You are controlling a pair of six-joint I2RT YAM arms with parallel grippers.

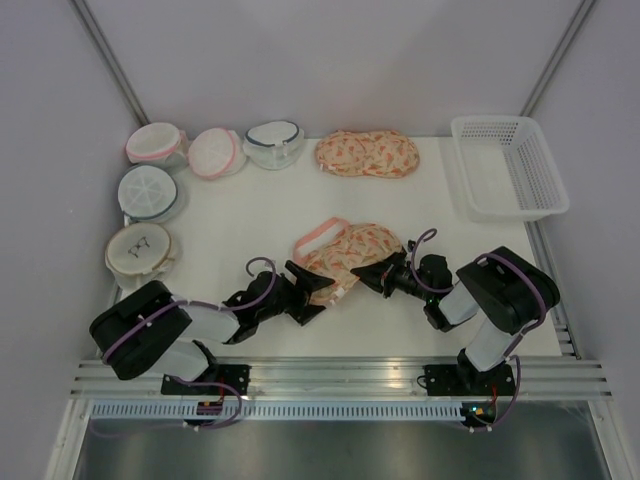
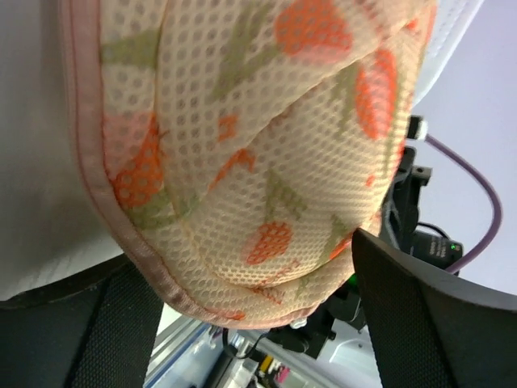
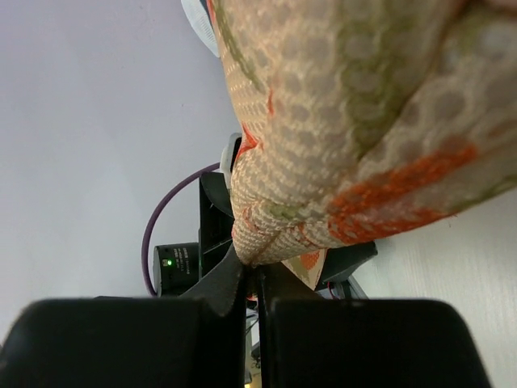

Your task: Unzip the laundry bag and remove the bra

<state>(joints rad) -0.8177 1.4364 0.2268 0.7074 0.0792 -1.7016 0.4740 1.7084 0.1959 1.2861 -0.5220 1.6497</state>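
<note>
Centre of top view: peach, orange-printed mesh laundry bag, pink-trimmed, on white table. My left gripper spread wide around its lower-left end. My right gripper clamped on its right edge.

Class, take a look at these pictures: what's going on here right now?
Two robot arms are working on the peach printed laundry bag in the middle of the table. The right end effector is shut on a pinch of the bag's edge. The left end effector is open, straddling the bag's other end without gripping it. No bra is in view yet.
</note>
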